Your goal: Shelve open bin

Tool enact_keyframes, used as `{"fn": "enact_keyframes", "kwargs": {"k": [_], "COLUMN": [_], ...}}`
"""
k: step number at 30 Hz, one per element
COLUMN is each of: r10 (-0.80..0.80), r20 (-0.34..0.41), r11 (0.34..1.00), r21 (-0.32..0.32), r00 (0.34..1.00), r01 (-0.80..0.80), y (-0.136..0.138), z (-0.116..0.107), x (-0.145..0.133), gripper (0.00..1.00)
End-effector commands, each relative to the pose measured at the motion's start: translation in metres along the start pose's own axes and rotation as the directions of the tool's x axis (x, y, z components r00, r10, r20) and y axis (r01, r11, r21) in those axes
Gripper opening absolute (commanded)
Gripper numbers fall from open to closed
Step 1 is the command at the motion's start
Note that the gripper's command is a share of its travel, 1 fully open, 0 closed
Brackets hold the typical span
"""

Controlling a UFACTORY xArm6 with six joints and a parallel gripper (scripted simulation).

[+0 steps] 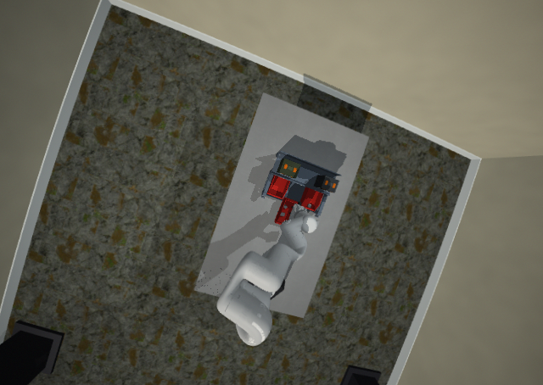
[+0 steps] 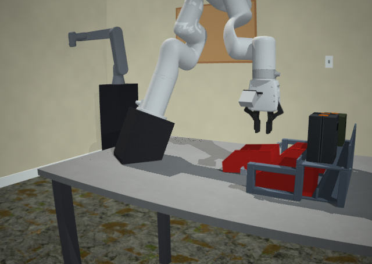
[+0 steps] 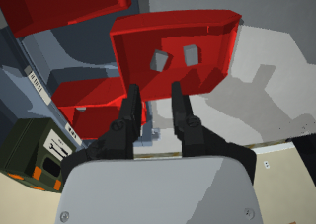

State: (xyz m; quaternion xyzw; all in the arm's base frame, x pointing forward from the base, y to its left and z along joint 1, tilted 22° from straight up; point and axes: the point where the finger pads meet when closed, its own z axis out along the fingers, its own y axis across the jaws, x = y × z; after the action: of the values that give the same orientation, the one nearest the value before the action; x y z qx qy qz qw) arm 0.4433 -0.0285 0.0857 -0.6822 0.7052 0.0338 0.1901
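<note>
The open red bin (image 1: 280, 215) (image 2: 240, 162) (image 3: 140, 43) stands on the table in front of the shelf (image 2: 298, 181), rear end toward the shelf's front edge. Two grey parts (image 3: 159, 60) (image 3: 191, 55) lie in it. My gripper (image 2: 263, 132) (image 3: 155, 94) is partly open and empty, pointing down, clearly above the bins. In the top view the arm hides its fingers. The free place (image 1: 295, 192) (image 3: 74, 46) is a dark gap between two red bins, the left one (image 1: 278, 186) (image 3: 79, 93) and the right one (image 1: 311, 197) (image 2: 273, 178) (image 3: 64, 7). Both appear level, with open fronts out.
A green case (image 1: 289, 167) (image 2: 342, 129) (image 3: 30, 150) and a dark case (image 1: 328, 183) (image 2: 322, 138) stand tall at the shelf's rear. The shelf's side frame rises at the row's end. The arm's black base block (image 2: 144, 139) stands at the table's other end.
</note>
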Motion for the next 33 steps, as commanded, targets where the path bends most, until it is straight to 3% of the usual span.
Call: {"fn": "enact_keyframes", "kwargs": {"k": [1, 7, 19, 24, 33], "r10": [-0.001, -0.001, -0.001, 0.000, 0.000], "r20": [0.000, 0.000, 0.000, 0.000, 0.000], "r11": [1.000, 1.000, 1.000, 1.000, 1.000], "r21": [0.004, 0.003, 0.003, 0.003, 0.003], "r00": [1.000, 1.000, 1.000, 1.000, 1.000], "r01": [0.001, 0.001, 0.001, 0.000, 0.000], "y": [0.000, 0.048, 0.048, 0.101, 0.101], "z": [-0.001, 0.009, 0.009, 0.021, 0.021], "x": [0.000, 0.000, 0.000, 0.000, 0.000], "gripper": [0.33, 0.33, 0.33, 0.33, 0.33]}}
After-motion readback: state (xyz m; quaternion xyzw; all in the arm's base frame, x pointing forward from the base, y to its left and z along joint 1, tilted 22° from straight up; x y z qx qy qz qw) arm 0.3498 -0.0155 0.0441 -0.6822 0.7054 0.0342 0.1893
